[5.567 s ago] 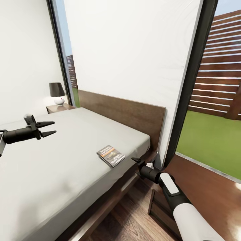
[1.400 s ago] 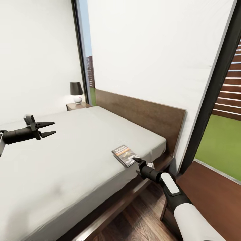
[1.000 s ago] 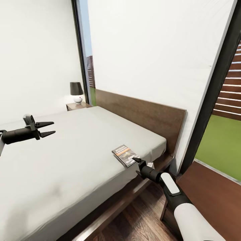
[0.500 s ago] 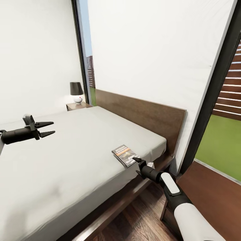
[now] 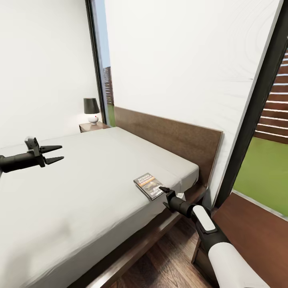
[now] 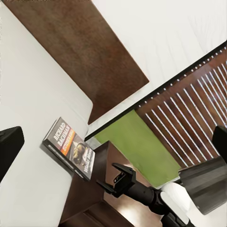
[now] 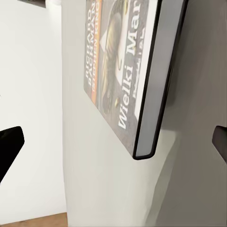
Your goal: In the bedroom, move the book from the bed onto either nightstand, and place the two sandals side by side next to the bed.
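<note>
Beside book (image 5: 149, 186), right gripper (image 5: 165, 192) open, low

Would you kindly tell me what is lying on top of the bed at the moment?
On the bed, a single book lies flat near the edge by the right hand. The rest of the visible mattress carries nothing; its foot end falls outside the head view.

A low bed (image 5: 100, 256) with a dark brown frame, plain headboard and smooth light-grey mattress carries a single book (image 5: 149, 185), lying flat, cover up, near the mattress's edge toward the headboard end; the bed stands on wood-plank floor (image 5: 168, 268).
</note>
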{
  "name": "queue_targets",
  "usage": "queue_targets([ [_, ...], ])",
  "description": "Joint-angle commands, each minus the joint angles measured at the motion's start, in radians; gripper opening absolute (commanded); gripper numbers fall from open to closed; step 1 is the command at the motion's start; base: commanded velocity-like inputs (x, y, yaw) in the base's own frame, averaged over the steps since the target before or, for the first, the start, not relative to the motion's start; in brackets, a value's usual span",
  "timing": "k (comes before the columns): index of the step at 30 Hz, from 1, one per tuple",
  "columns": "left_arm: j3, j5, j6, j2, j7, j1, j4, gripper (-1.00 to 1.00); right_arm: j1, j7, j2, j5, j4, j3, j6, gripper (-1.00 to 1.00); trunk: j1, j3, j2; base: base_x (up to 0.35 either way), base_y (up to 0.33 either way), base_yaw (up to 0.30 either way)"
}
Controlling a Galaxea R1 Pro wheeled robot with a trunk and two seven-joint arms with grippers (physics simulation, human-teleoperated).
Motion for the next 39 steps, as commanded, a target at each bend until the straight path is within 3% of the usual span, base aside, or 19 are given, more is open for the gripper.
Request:
queue_targets([
  [1,0.004,-0.011,0.011,0.001,-0.008,-0.001,0.0,1.0,-0.001,0.003,0.001,0.002,-0.001,-0.007,0.006,1.0,0.0,-0.001,0.0,0.0,0.0,0.0],
  [39,0.004,-0.011,0.009,0.032,-0.009,-0.001,0.001,1.0,-0.002,-0.007,0.0,0.001,-0.007,-0.013,-0.061,1.0,0.0,-0.001,0.0,0.0,0.0,0.0],
])
